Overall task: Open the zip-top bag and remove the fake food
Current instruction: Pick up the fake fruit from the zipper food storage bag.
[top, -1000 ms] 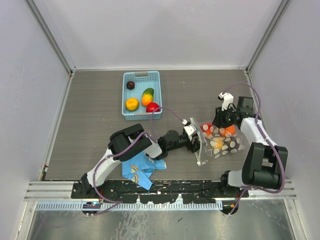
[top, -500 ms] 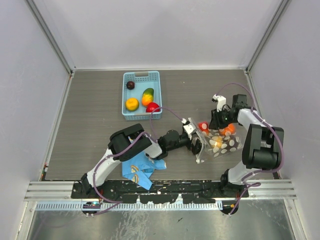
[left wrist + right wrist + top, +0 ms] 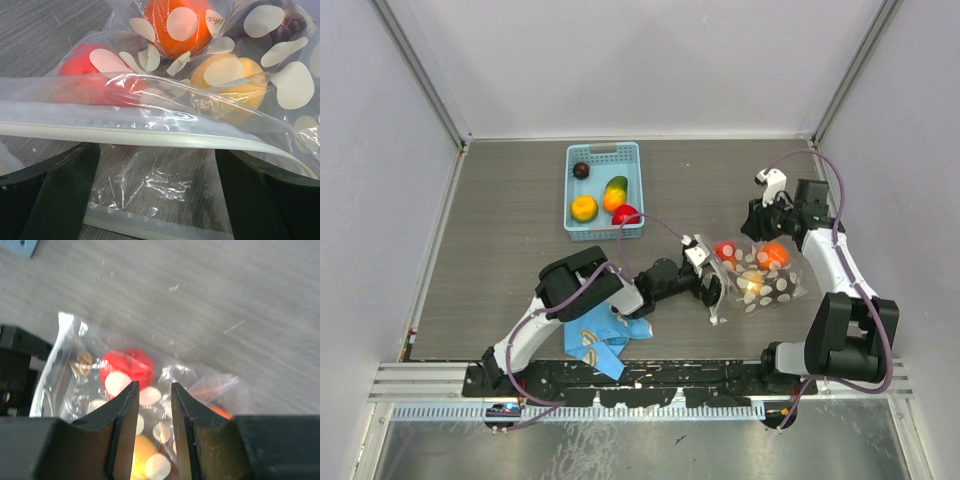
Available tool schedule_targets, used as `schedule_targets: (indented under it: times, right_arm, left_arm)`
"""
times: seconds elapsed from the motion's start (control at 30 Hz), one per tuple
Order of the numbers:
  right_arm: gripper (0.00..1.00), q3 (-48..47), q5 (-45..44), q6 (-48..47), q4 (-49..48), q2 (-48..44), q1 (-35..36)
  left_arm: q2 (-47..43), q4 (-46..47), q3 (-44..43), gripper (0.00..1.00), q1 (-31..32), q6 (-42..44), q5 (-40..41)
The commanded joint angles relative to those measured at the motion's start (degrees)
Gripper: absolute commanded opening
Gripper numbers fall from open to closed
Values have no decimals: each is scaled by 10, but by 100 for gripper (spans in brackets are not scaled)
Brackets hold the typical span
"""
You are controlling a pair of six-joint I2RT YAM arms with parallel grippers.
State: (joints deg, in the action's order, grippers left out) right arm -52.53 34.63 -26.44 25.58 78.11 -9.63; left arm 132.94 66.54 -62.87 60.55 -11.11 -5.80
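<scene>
Clear plastic dotted with white makes up the zip-top bag (image 3: 775, 290), which lies on the grey wood-grain bench (image 3: 500, 250) between the two arms, right of centre. In the left wrist view one white dot carries a scrap of thin script, too small for us to read; we find no other writing.

From that view we count four pieces of fake food (image 3: 157, 20) inside the bag: one orange, one red (image 3: 85, 65), one yellow (image 3: 235, 82) and one dark purple (image 3: 295, 27). The overhead view does not show the purple one clearly. The right wrist view gives only red, yellow and a sliver of orange.

Four more pieces sit in the light blue basket (image 3: 603, 149), seen from overhead alone: dark purple, green-and-orange, orange, and red at the near right corner.

The left fingers (image 3: 50, 200) stand wide apart at the bag's mouth. One white zip strip (image 3: 150, 137) runs across the gap and the second strip lies lower down. The right fingers (image 3: 122, 425) hang over the bag's far end with a narrow gap; we cannot tell whether they pinch film.

One blue printed cloth (image 3: 595, 345) lies beside the left arm.
</scene>
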Motion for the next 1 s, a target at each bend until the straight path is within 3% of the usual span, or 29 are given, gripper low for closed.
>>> schedule_targets:
  times: [0.0, 0.13, 0.43, 0.97]
  right_arm:
    - [38, -11, -65, 83, -115, 6, 49]
    - [37, -70, -103, 82, -75, 82, 77]
    - [34, -55, -110, 4, -9, 124, 78]
    - [27, -84, 7, -117, 119, 170, 89]
  left_arm:
    - [-11, 35, -7, 99, -6, 7, 6]
    - [-15, 31, -6, 99, -6, 7, 1]
    - [-15, 24, -9, 98, -8, 3, -5]
    - [-34, -2, 6, 98, -9, 3, 45]
